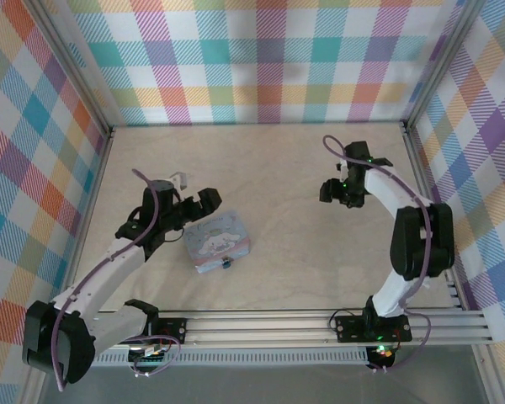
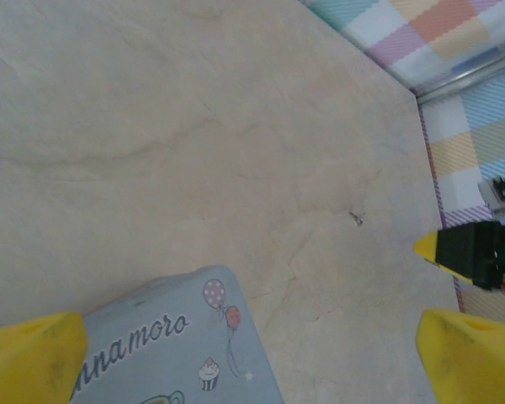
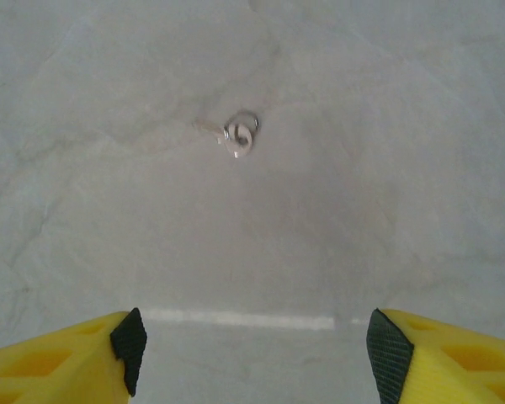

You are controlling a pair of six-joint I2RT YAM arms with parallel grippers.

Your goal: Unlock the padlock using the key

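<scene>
The padlock sits at the near edge of a pale blue cartoon-printed tin, touching it, on the left half of the pale worktop. It is too small in the overhead view to tell how its shackle stands. The left pincer hangs just beyond the tin's far edge, its 2 yellow fingers spread wide with nothing between them; its wrist camera looks across a corner of the tin's lid and over bare worktop toward the right arm. The key lies flat on the worktop with a small metal ring attached, well apart from the tin and alone on the open surface. The right pincer hovers over the right half of the worktop with the key ahead of its fingertips, not touching it; its 2 fingers are also wide apart and empty. Checked walls enclose the worktop on 3 sides.
</scene>
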